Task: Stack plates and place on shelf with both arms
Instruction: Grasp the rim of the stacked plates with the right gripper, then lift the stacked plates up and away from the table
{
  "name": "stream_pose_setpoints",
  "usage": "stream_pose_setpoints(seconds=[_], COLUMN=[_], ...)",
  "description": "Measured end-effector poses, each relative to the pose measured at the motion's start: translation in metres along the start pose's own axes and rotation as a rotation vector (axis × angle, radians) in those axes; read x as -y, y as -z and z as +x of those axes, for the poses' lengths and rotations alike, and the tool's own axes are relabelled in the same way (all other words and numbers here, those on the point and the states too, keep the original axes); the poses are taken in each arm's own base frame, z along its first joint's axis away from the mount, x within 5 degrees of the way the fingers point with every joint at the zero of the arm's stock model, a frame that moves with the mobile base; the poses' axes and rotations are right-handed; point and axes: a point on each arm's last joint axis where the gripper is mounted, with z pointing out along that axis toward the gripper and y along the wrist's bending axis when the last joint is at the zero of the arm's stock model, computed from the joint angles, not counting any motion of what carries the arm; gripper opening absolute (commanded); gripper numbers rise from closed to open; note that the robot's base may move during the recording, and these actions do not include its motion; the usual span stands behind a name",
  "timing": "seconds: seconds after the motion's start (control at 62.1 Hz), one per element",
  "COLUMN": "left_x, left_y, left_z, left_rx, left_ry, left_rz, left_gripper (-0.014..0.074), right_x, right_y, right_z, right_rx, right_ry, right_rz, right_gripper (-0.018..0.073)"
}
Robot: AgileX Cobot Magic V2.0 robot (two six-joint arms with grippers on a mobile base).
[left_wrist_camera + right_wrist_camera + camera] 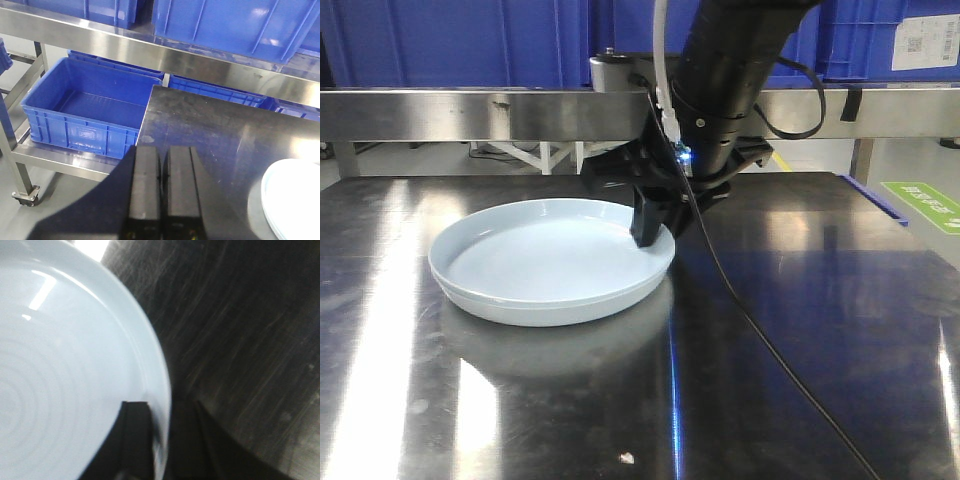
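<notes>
One plate sits left of centre on the dark table (820, 300), well short of the shelf (470, 112) behind it. Only one round outline shows in the front view. In the left wrist view the rim seems to carry doubled lines, but I judge there is only a single plate, though I cannot be sure.

The right pincer (655, 225) is closed down on the right-hand rim. The right wrist view shows one finger inside the lip and one outside, pinching the edge. The left pincer (164, 150) hangs near the table's left edge with its fingers drawn almost together and nothing between them. The plate lies off to its right.

The step in hand looks like taking hold with the right pincer alone. Next, the left pincer would stay idle. The right arm could then raise the plate and carry it off to the right.
</notes>
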Motion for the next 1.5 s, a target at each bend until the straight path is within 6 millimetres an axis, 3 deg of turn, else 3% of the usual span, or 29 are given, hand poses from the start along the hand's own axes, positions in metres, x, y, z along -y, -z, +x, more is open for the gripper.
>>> stream_pose_setpoints(seconds=[0.258, 0.499, 0.773, 0.966, 1.224, 1.498], left_x=[0.0, 0.0, 0.0, 0.0, 0.0, 0.0], left_y=[0.0, 0.0, 0.0, 0.0, 0.0, 0.0], left_z=[0.0, 0.0, 0.0, 0.0, 0.0, 0.0], left_rx=[0.0, 0.0, 0.0, 0.0, 0.0, 0.0], left_ry=[0.0, 0.0, 0.0, 0.0, 0.0, 0.0], left_rz=[0.0, 0.0, 0.0, 0.0, 0.0, 0.0], left_gripper=[0.009, 0.009, 0.009, 0.009, 0.009, 0.009], right_x=[-0.002, 0.005, 0.047, 0.071, 0.093, 0.094], right_y=[0.018, 0.087, 0.161, 0.196, 0.225, 0.252], right_z=[-0.014, -0.03, -0.03, -0.005, 0.058, 0.114], right_rx=[0.055, 0.204, 0.317, 0.34, 0.359, 0.45], right_ry=[-0.004, 0.019, -0.066, -0.125, -0.209, -0.278], right_rz=[-0.006, 0.013, 0.083, 0.138, 0.209, 0.247], right_gripper=[0.0048, 0.0048, 0.0048, 0.0048, 0.0048, 0.0048])
